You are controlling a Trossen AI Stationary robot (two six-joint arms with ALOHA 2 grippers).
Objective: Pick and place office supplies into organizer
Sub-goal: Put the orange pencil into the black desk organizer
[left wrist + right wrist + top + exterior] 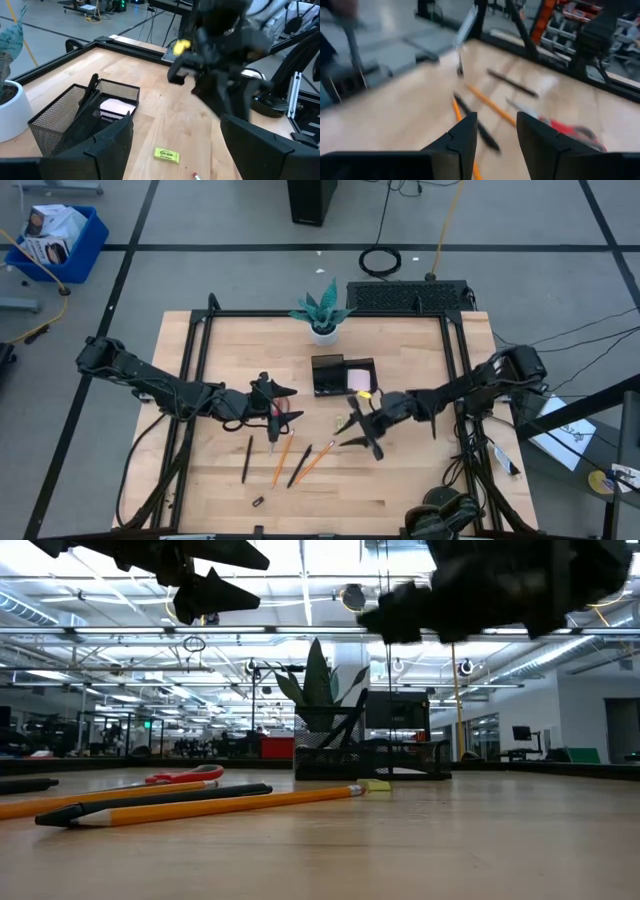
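Note:
The black mesh organizer stands mid-table, with the pink sticky-note pad in its lower compartment and a black pen in the taller one. Red-handled scissors lie below my left gripper, which hovers open, facing the organizer. My right gripper hangs open above the table, looking toward the pens and orange pencils. Pens and pencils lie flat near the near edge. A yellow-green eraser lies flat by the organizer.
A white pot with a teal plant stands just beyond the organizer. A small black clip lies near the near edge. Black frame rails border the table's sides. Bare wood shows on the right near part.

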